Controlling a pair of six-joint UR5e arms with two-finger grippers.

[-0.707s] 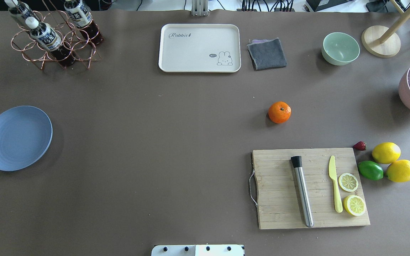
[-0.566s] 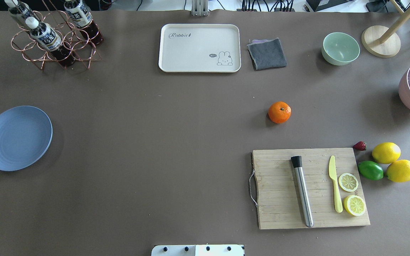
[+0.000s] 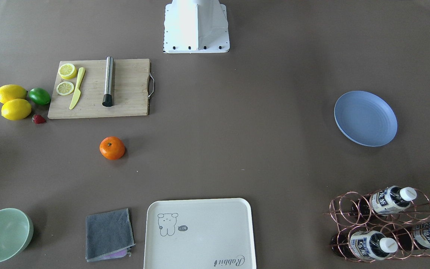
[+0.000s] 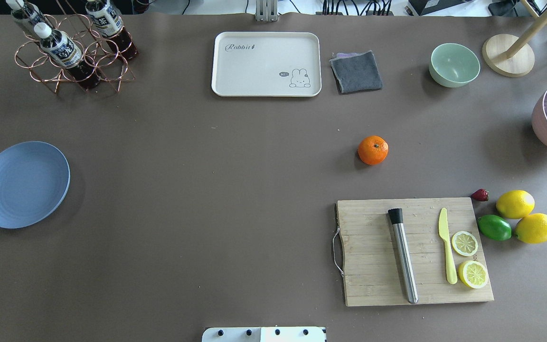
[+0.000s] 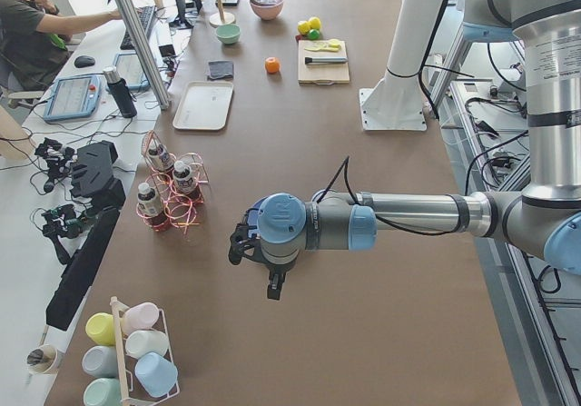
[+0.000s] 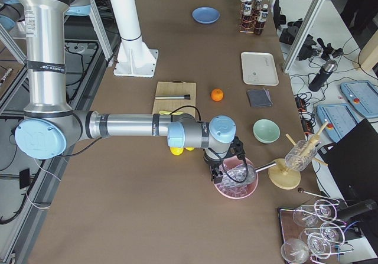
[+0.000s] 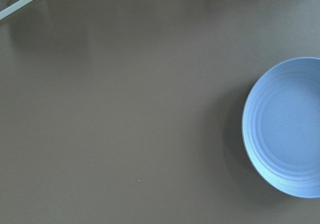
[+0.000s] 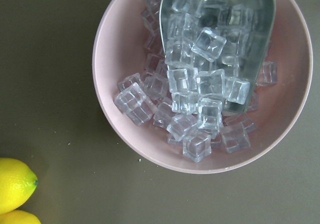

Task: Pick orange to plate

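Beneath my right end effector (image 6: 225, 170) sits a pink bowl (image 8: 116, 145) of ice cubes (image 8: 200, 86) with a metal scoop (image 8: 252, 11) in it, and two lemons (image 8: 12, 184) show at the edge of that wrist view. This end effector is open. My left end effector (image 5: 239, 244) hangs above bare table (image 7: 110, 108) at the opposite end, and it is just as open. The plate (image 7: 287, 129) lies just off to one side of it, with nothing on it.

The orange (image 4: 373, 150) rests alone on the table, well apart from both end effectors. It is much nearer the right one, off to that one's left, past the strawberry (image 4: 480, 194) and just beyond the far edge of the cutting board (image 4: 373, 256). From the left end effector it lies most of the table's length away.

I judge that the task has not started and the step in hand is the reach for the orange. The right arm looks the likelier one. It would need to leave the bowl, move over the fruit with fingers spread wide enough for its round body, then come straight down. After that comes a long carry across to the plate.
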